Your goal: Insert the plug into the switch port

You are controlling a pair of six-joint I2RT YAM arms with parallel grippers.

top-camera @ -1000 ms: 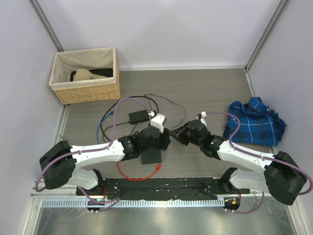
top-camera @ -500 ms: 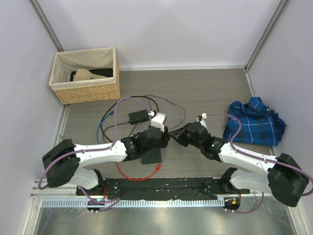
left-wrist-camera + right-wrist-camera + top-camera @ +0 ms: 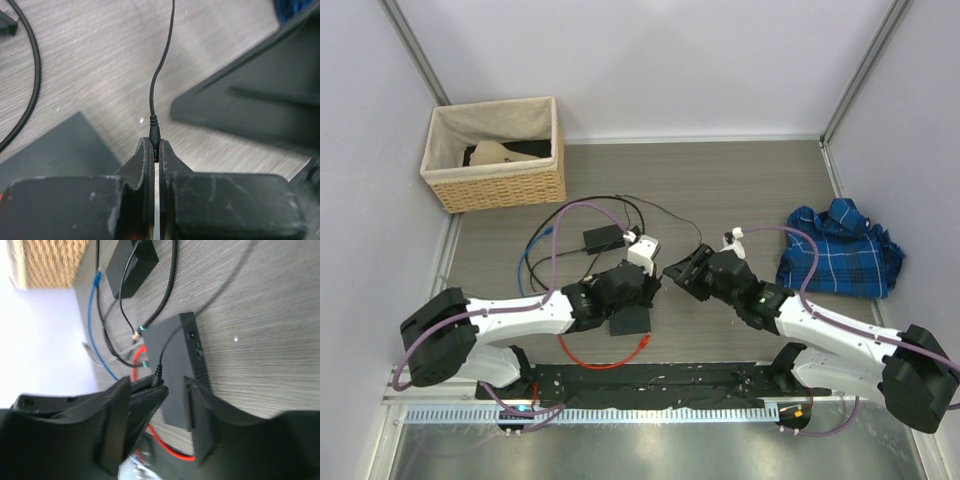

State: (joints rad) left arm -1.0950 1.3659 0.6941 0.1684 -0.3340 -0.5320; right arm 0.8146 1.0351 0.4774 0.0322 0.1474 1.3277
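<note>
The switch (image 3: 630, 321) is a flat dark box lying on the table under the left wrist; it also shows in the left wrist view as the switch (image 3: 60, 150) and in the right wrist view as the switch (image 3: 177, 365). My left gripper (image 3: 647, 284) is shut on the small black plug (image 3: 155, 136), whose thin black cord runs away across the table. The plug (image 3: 159, 374) hangs just above the switch. My right gripper (image 3: 678, 272) is open, its fingers (image 3: 117, 425) spread either side of the left gripper's tips, holding nothing.
A black power brick (image 3: 602, 238) with cords lies behind the switch. Blue cable (image 3: 525, 262) and red cable (image 3: 595, 362) loop nearby. A wicker basket (image 3: 495, 155) stands at the back left, a blue plaid cloth (image 3: 840, 250) at the right.
My left gripper has closed on the plug. My right gripper has let go of it and opened.
</note>
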